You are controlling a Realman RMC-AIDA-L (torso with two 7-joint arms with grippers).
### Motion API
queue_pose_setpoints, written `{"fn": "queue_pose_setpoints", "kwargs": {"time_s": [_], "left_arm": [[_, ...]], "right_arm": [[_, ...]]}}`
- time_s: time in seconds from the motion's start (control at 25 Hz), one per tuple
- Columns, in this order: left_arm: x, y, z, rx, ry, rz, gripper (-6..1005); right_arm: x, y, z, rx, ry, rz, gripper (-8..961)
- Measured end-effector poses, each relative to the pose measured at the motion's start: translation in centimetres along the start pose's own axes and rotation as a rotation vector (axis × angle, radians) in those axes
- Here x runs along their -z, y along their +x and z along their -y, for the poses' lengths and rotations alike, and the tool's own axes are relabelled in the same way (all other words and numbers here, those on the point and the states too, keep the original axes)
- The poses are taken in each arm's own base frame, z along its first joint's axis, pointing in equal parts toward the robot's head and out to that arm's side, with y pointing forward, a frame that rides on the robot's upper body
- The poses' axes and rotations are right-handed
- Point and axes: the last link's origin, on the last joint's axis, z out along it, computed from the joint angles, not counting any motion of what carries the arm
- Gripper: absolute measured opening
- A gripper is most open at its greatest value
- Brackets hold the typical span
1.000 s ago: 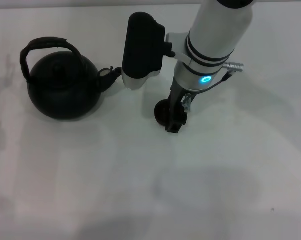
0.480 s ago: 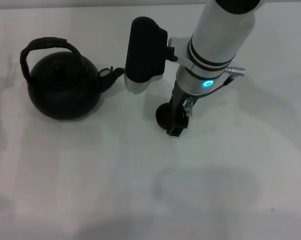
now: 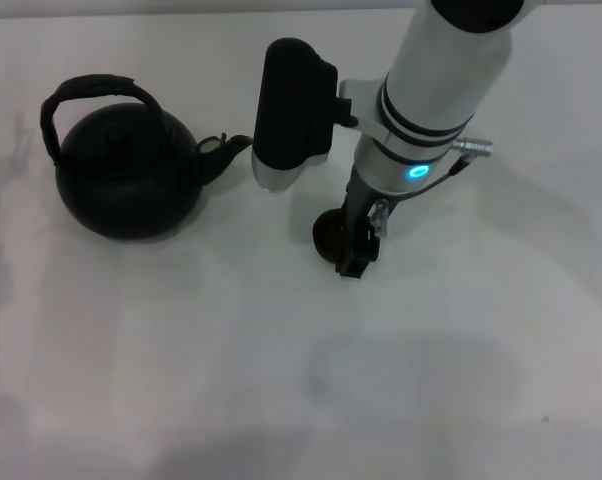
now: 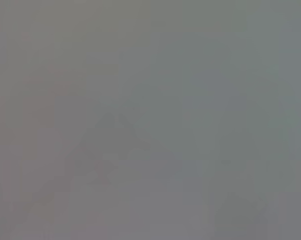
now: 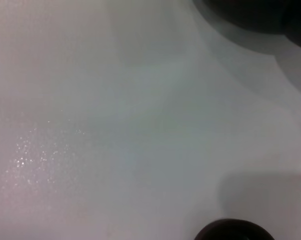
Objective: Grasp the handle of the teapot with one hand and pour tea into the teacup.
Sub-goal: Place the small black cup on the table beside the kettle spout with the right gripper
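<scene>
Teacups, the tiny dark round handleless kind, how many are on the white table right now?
1. The tiny dark round teacup sits right of the large matte black teapot, apart from its spout, partly hidden by the right gripper; none other shows.

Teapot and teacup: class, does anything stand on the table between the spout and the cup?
Nothing rests on the table between the teapot and the teacup. But the right gripper is down at the teacup, and its arm's dark housing hangs just beyond the spout.
</scene>
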Motion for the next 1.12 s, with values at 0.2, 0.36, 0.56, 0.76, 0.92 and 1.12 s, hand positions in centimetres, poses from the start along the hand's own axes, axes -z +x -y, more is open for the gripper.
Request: {"fn": "queue_pose_setpoints", "kwargs": {"time_s": [0.2,0.36,0.56,0.76,0.92,1.12], "left_arm": [[0.0,0.0,0.0,0.0,0.0,-0.001,829],[0.1,0.0,0.1,-0.001,0.002,0.0,829],[0.2,0.0,0.1,-0.001,0.004,0.002,829],[0.2,0.0,0.1,-0.003,0.004,0.002,830],[0.2,0.0,0.2,-0.005,0.005,0.002,830],[0.2,0.0,0.2,-0.007,0.007,0.0,830]], "right_arm": [[-0.1,0.1,-0.3,-0.004,-0.009,-0.003,714],[-0.1,0.0,-0.3,-0.002,-0.008,0.002,747],[0.1,-0.4,-0.4,0.012,-0.005,0.016,828],[0.4,-0.8,-0.3,0.016,-0.002,0.031,863],[0.8,-0.7,0.0,-0.011,-0.024,0.083,865],[1.7,0.4,1.2,-0.072,-0.058,0.193,866]]}}
